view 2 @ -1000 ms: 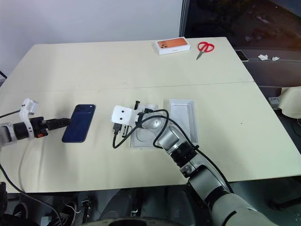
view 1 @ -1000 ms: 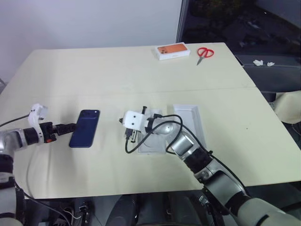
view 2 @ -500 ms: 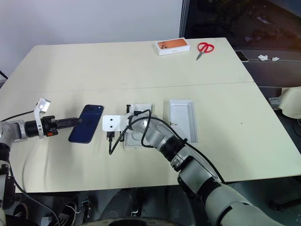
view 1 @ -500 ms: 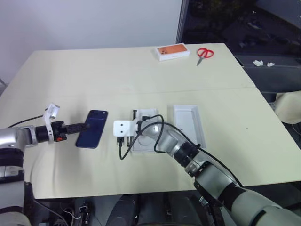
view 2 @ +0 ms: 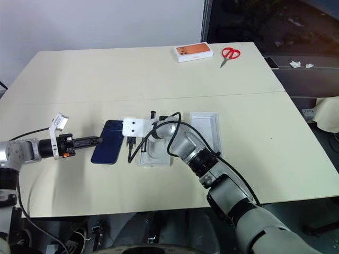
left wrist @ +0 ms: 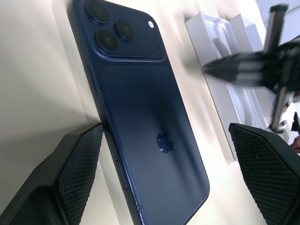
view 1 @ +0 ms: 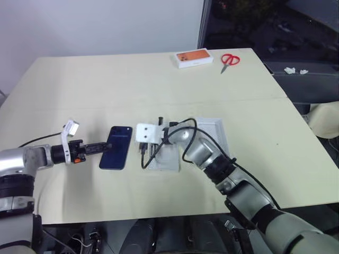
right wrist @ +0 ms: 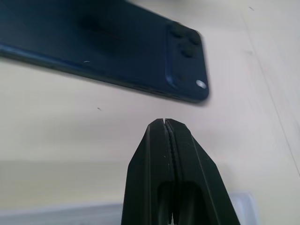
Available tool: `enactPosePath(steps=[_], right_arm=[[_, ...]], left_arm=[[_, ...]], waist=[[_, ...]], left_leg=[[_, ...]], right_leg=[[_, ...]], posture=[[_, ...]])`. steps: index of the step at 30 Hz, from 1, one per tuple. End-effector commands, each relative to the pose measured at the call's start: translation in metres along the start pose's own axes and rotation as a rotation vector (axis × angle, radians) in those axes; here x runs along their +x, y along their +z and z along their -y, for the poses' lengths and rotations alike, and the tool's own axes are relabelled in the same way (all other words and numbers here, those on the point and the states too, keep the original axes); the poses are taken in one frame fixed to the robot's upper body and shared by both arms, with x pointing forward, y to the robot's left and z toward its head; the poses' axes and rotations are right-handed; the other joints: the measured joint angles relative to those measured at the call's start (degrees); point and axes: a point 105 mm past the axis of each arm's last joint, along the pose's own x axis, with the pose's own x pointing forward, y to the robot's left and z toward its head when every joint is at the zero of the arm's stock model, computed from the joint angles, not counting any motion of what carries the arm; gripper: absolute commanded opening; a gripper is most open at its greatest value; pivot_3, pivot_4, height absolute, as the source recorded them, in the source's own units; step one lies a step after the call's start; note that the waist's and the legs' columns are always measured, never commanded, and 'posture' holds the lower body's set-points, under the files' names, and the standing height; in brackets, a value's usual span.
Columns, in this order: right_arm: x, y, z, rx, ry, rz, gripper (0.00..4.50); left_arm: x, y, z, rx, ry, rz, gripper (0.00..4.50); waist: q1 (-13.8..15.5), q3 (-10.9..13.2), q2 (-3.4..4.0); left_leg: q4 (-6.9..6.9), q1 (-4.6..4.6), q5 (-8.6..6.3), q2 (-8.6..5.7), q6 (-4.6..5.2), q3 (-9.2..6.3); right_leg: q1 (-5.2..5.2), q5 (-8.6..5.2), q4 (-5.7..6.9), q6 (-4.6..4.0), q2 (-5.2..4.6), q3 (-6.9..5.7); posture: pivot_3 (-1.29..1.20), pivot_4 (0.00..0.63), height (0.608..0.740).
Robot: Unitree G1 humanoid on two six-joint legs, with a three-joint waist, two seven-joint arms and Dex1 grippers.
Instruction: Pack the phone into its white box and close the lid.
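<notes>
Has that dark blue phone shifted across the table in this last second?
Yes. The phone has slid toward the white box; the gap between them is now much narrower.

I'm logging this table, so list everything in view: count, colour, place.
phone: one, dark navy, back up, on the table left of the trays
white insert: one, white, beside the phone, under the right gripper
white box: one, white, right of the insert
orange-topped box: one, far table edge
scissors: one, red, beside the orange-topped box
table: one, cream
left gripper: black fingers open, at the phone's left edge
right gripper: black fingers shut, near the phone
</notes>
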Motion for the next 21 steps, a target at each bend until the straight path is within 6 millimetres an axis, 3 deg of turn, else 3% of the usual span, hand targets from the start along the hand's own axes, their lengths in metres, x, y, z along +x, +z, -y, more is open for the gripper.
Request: enactPosePath(steps=[1, 8, 12, 21], right_arm=[[0.005, 0.023, -0.011, 0.075, 0.048, 0.046, 0.04], [0.018, 0.018, -0.025, 0.107, 0.115, -0.083, 0.04], [0.023, 0.003, -0.024, 0.055, 0.086, -0.156, 0.04], [0.03, 0.004, -0.029, 0.064, 0.083, -0.137, 0.04]], left_arm=[[0.006, -0.013, 0.001, -0.045, -0.016, -0.038, 4.5], [0.005, -0.01, 0.004, -0.061, -0.026, -0.022, 4.5], [0.009, -0.015, 0.008, -0.063, -0.04, -0.04, 4.5], [0.024, -0.027, 0.026, -0.121, -0.122, -0.044, 4.5]], waist=[[-0.01, 0.0, 0.0], [0.13, 0.0, -0.01], [0.06, 0.0, -0.01], [0.21, -0.17, 0.13]], left_leg=[[0.0, 0.0, 0.0, 0.01, 0.0, 0.0], [0.02, 0.0, 0.0, -0.02, 0.0, 0.01], [0.0, 0.0, 0.0, -0.01, -0.01, 0.0], [-0.03, 0.21, -0.01, -0.02, -0.01, -0.01]], right_leg=[[0.0, 0.0, 0.0, 0.0, 0.0, 0.0], [0.02, 0.0, -0.01, 0.0, -0.03, 0.0], [-0.01, 0.0, 0.0, 0.0, -0.02, 0.0], [0.19, 0.0, -0.03, 0.0, -0.03, 0.0]], posture=[[0.0, 0.15, 0.74], [0.0, 0.15, 0.74], [0.0, 0.15, 0.74], [0.0, 0.15, 0.74]])
